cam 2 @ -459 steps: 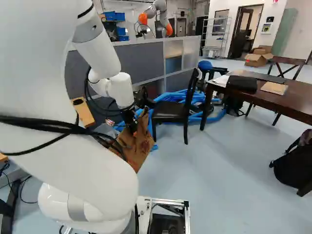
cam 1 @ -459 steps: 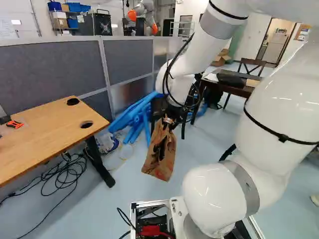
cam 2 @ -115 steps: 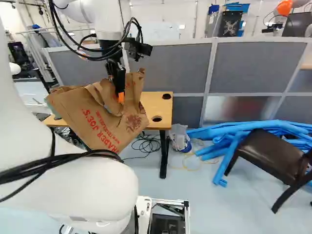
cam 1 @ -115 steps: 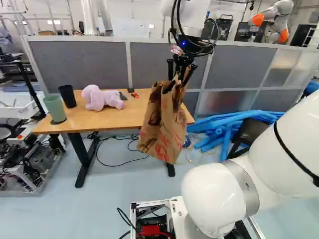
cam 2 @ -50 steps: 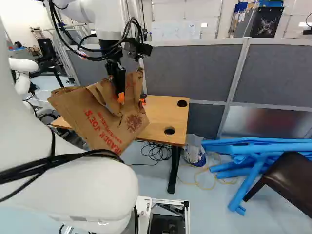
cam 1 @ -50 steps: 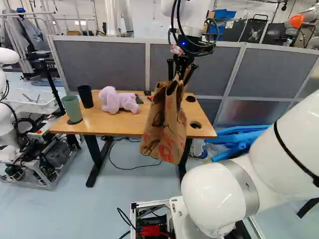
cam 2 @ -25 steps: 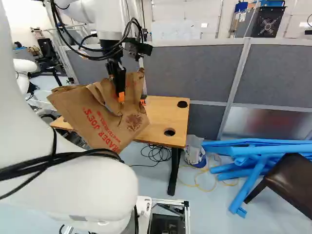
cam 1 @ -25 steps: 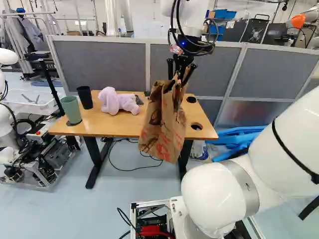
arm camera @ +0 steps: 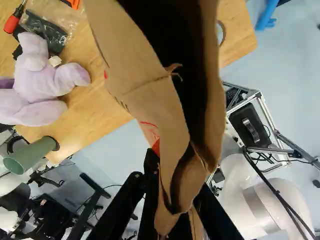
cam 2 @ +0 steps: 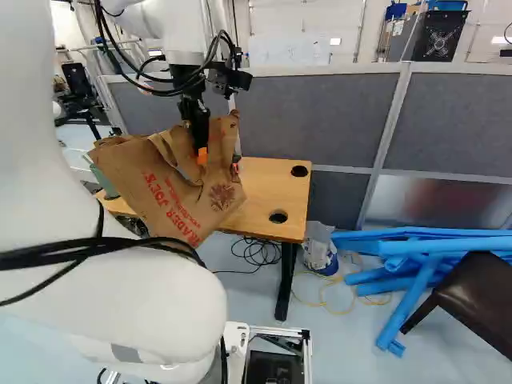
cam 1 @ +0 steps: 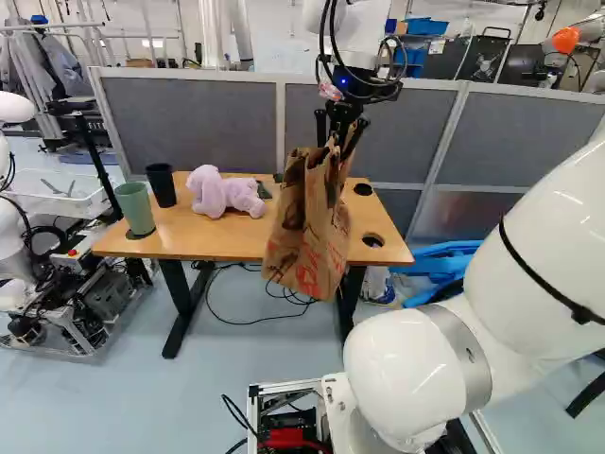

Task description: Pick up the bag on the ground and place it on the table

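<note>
Saw another robot at the left of the left base view, then a green cup, a black cup and a lilac plush toy on the table. Held the paper bag upright, pinched in the gripper, hanging near the table's front edge, off the floor. Found blue tubes beyond the table's right end, beside a dark chair.

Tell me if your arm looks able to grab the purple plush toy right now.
Probably not: the gripper is shut on the paper bag, so it would likely have to let go first. Nothing seems to stand over the plush toy itself on the table.
</note>
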